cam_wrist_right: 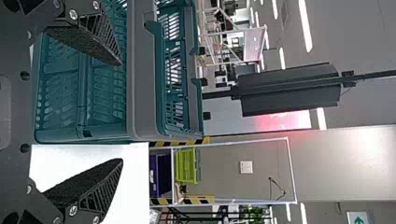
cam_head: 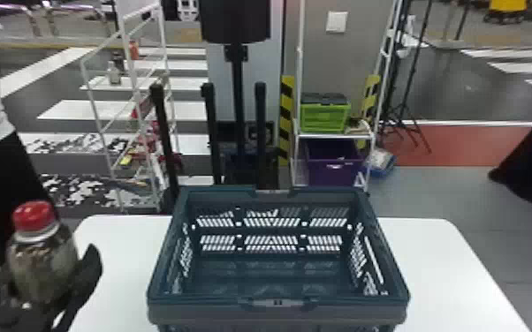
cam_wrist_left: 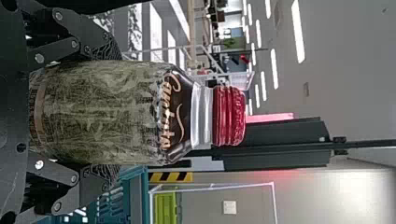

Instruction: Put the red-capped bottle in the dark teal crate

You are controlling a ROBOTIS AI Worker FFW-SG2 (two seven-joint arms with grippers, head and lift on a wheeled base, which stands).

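Red-capped bottle (cam_head: 42, 265) held upright in left pincer (cam_head: 45, 270)

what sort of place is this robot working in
Probably an indoor demo hall or robotics lab: there are rows of ceiling lights, white crosswalk-like floor stripes, and a white shelf rack holding a green crate beyond the table.

We record a white, round-cornered table (cam_head: 437, 256), with smooth grey flooring (cam_head: 437, 194) and a red floor section (cam_head: 459, 145) beyond. We note a plain grey wall (cam_head: 349, 62) bearing a white square plate (cam_head: 336, 22), a white tubular-metal rack (cam_head: 333, 136) before it, and lit, elongated white ceiling lights (cam_wrist_left: 298, 30) overhead.
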